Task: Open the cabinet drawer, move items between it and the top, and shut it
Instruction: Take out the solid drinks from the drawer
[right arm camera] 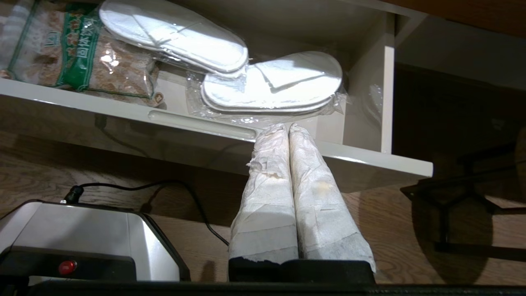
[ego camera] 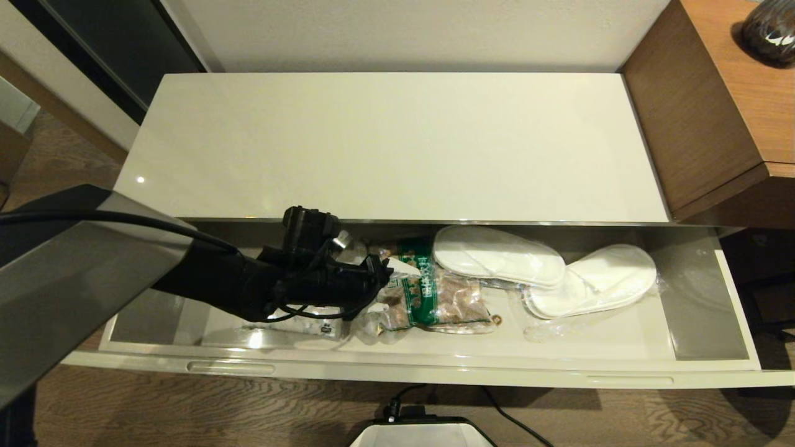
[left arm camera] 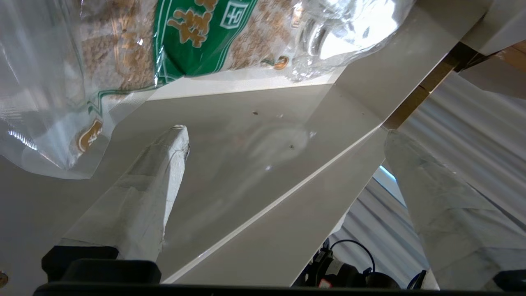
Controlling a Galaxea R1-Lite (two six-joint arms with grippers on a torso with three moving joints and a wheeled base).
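Below, the cabinet top (ego camera: 397,143) stretches bare and glossy, with the brown wooden unit (ego camera: 708,112) standing against its right end. Just in front of the top, the cabinet drawer (ego camera: 435,366) is pulled fully out, its two slot handles facing me.

Inside the drawer, the white slippers (ego camera: 546,270) in clear wrap lie right of centre, one slipper overlapping the other. Beside them, toward the drawer's middle, lies the snack bag (ego camera: 435,292), clear with brown contents and a green band, its right edge touching the slippers' wrap. A flat pack (ego camera: 273,332) lies on the drawer floor left of the snack bag, mostly hidden under my arm; I cannot tell what it is.

My left gripper (ego camera: 382,276) is down inside the drawer at the snack bag's left edge. From its wrist, the taped fingers (left arm camera: 164,164) stand wide apart with nothing between them, and the snack bag (left arm camera: 185,37) is just ahead of the tips, not gripped.

My right gripper (right arm camera: 287,133) hangs parked below the drawer front, over the wood floor (right arm camera: 411,230), its taped fingers pressed together on nothing.
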